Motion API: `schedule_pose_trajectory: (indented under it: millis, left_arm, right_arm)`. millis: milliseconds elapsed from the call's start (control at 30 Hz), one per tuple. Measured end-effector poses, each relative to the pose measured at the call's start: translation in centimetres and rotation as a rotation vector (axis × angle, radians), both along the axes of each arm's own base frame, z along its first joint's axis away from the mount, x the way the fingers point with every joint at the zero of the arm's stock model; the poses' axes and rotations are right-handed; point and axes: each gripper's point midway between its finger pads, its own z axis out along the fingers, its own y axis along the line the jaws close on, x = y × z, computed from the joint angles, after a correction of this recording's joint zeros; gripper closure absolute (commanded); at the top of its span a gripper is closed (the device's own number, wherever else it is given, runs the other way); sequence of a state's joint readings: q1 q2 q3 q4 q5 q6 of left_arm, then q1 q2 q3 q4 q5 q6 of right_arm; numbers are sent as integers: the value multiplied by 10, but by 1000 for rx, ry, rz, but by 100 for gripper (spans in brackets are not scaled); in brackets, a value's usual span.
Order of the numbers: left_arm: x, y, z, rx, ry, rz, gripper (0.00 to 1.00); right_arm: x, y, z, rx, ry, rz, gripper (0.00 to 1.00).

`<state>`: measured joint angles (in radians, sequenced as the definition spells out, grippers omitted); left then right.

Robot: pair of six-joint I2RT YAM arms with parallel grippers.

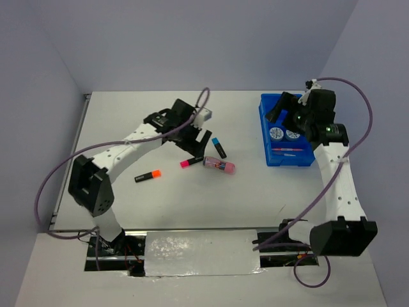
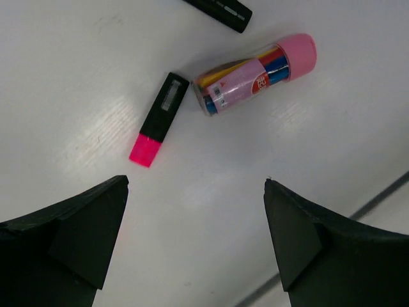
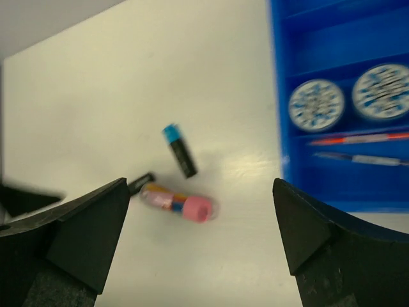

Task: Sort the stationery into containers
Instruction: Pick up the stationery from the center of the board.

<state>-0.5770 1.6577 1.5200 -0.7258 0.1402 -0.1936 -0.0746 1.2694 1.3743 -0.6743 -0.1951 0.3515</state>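
The blue tray (image 1: pixel 264 137) sits on the right side of the white table (image 1: pixel 160 115). It has long slots in it. Two round discs (image 3: pixel 316 104), white with blue patterns, lie side by side in one slot. In the next slot, nearer the arms, lie two thin pens (image 3: pixel 358 139), one red and one grey.

The other things lie out on the table near the middle, well apart from the tray. The pink tube (image 2: pixel 254 74) lies on its side. It has a round pink cap, a pink label and see-through walls with coloured sticks inside. Just beside its bottom end lies the pink highlighter (image 2: pixel 158 119), black with a bright pink cap. The blue highlighter (image 3: pixel 179 150), black with a blue cap, lies just past the tube. The orange highlighter (image 1: pixel 147 175) lies by itself, further to the left.

The left gripper (image 2: pixel 195 185) hangs over the pink highlighter and the tube. Its two fingers are wide apart and hold nothing. The right gripper (image 3: pixel 199 183) is up above the tray. Its fingers are wide apart too, with nothing between them.
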Motion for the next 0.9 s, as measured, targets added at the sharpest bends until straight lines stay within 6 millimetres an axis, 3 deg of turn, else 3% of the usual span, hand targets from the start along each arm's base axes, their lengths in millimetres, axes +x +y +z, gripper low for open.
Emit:
schedule_pose_trajectory:
  millis: [67, 167, 300, 467, 633, 900]
  left_arm:
    - [10, -17, -20, 61, -55, -117, 1]
    - [22, -39, -42, 111, -108, -263, 1]
    - [47, -63, -53, 109, -201, -383, 3]
    - [62, -89, -59, 70, -236, -481, 6]
    - [50, -102, -76, 44, -195, -561, 11]
    - [16, -107, -106, 45, -112, -638, 23]
  right_arm:
    - [-22, 22, -1, 39, -12, 80, 0]
    - [-50, 46, -21, 104, 28, 165, 0]
    - [-82, 65, -45, 154, 107, 238, 0]
    - [-112, 79, -37, 163, 97, 304, 0]
    - [-127, 88, -26, 176, 80, 350, 0]
    - [-122, 95, -16, 191, 84, 380, 0]
